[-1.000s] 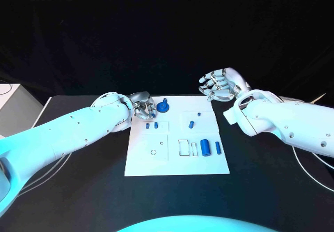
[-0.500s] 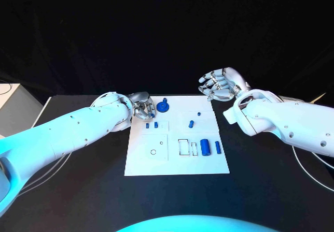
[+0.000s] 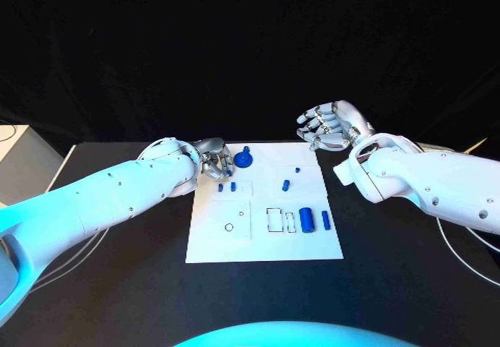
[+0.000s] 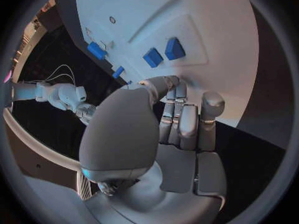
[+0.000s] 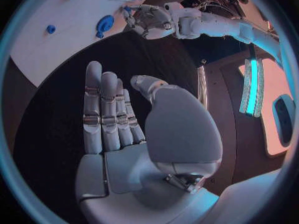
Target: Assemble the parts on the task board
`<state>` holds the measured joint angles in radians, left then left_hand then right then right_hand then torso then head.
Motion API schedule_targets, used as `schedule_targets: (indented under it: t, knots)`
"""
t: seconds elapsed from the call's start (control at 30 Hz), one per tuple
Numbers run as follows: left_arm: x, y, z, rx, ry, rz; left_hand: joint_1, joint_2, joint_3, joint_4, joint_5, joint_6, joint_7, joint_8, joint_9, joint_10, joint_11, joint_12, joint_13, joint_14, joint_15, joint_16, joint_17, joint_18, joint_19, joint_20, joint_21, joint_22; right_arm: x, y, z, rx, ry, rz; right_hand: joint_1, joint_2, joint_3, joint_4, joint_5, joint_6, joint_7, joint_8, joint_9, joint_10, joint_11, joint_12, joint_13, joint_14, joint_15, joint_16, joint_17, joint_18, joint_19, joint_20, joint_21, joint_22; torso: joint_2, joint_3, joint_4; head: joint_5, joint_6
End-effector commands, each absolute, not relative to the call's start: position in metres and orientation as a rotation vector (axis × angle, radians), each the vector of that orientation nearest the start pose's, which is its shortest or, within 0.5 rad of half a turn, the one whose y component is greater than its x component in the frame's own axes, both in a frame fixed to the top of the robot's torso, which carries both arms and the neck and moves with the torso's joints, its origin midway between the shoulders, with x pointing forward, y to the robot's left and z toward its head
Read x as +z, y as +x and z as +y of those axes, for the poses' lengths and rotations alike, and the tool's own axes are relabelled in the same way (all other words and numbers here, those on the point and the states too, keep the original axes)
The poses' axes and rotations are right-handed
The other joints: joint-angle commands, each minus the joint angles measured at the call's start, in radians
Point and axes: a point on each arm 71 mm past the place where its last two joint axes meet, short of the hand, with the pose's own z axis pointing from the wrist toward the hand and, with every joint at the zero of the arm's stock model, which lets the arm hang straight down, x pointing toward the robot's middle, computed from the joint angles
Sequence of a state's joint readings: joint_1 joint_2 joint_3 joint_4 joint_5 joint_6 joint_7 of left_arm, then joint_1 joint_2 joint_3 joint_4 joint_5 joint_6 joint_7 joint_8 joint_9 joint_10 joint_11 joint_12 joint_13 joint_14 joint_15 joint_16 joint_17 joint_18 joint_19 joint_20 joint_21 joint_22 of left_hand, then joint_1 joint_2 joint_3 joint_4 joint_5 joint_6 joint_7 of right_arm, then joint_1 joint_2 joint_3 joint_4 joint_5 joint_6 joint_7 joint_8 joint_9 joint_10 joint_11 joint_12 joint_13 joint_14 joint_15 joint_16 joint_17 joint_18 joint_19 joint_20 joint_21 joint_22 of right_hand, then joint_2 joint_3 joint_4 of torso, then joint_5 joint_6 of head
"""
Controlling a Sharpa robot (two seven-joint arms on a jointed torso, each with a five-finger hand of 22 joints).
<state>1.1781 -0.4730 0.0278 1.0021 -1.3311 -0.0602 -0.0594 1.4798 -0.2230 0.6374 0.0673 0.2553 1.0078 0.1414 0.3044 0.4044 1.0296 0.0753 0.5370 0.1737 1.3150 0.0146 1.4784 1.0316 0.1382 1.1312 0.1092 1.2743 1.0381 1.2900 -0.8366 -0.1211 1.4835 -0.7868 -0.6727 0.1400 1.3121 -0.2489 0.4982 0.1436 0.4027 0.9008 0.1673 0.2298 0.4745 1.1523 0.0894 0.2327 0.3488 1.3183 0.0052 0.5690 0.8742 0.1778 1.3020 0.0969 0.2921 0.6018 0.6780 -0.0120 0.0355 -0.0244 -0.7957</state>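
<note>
Nearest us, the task board (image 3: 264, 242) is lying in the middle of the black table (image 3: 125, 289), and we are seeing its blue parts spread over it: a thick cylinder (image 3: 308, 218) and a slimmer peg (image 3: 326, 221) toward the near right, two small pegs (image 3: 227, 187) farther back on the left, and a round knobbed piece (image 3: 244, 158) at the far edge. Against the pictures from a second ago we are finding nothing moved; both hands are staying put, so we judge that assembly is not advancing just now. The left hand (image 3: 214, 160) is hovering at the board's far left corner, fingers curled in, gripping a small blue peg. Farthest away, the right hand (image 3: 329, 126) is held raised beyond the board's far right corner, fingers released and apart, empty. We are reading no brands, labels or writing anywhere.
</note>
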Motion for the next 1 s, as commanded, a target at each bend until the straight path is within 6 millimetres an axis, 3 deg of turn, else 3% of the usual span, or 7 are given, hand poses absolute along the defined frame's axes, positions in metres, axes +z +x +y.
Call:
schedule_targets:
  t: [0.03,0.3,1.0]
  knots:
    - [-0.2227,0.5644,0.1504,-0.639,0.054,1.919,-0.009,-0.003,0.0,-0.005,0.0,0.006,-0.001,0.003,0.002,0.006,0.001,-0.004,-0.001,-0.002,-0.002,0.001,-0.001,-0.004,-0.001,0.004,-0.003,-0.001,-0.153,0.5031,-0.2242,0.931,0.426,1.374,-0.005,0.004,-0.003,-0.002,0.005,0.002,0.001,-0.005,-0.001,0.007,-0.003,-0.006,-0.001,0.007,-0.003,-0.003,0.001,0.003,0.006,0.001,-0.003,-0.001,0.0,0.0002,0.0002,-0.002,-0.001]
    - [-0.227,0.5635,0.1506,-0.622,0.065,1.955,-0.01,-0.002,0.0,-0.006,0.0,0.006,-0.001,0.001,0.002,0.006,0.001,-0.006,-0.001,-0.003,-0.002,0.0,-0.001,-0.005,0.0,0.004,-0.002,0.0,-0.1529,0.5026,-0.2245,0.931,0.426,1.375,-0.005,0.004,-0.003,-0.002,0.005,0.002,0.001,-0.005,-0.001,0.007,-0.003,-0.006,-0.001,0.007,-0.003,-0.003,0.001,0.003,0.006,0.001,-0.003,-0.001,-0.001,0.0004,0.0016,-0.005,-0.006]
    - [-0.2261,0.5635,0.1513,-0.629,0.064,1.926,-0.012,-0.004,0.003,-0.015,-0.001,-0.004,0.003,-0.012,-0.001,0.004,0.005,-0.019,-0.001,-0.008,0.001,-0.002,-0.005,-0.003,-0.009,0.005,-0.008,-0.008,-0.153,0.5028,-0.2255,0.929,0.427,1.375,-0.005,0.004,-0.003,-0.002,0.005,0.002,0.001,-0.005,-0.001,0.007,-0.003,-0.006,-0.001,0.007,-0.003,-0.003,0.001,0.003,0.006,0.001,-0.003,-0.001,-0.002,-0.0015,0.0023,-0.006,-0.004]
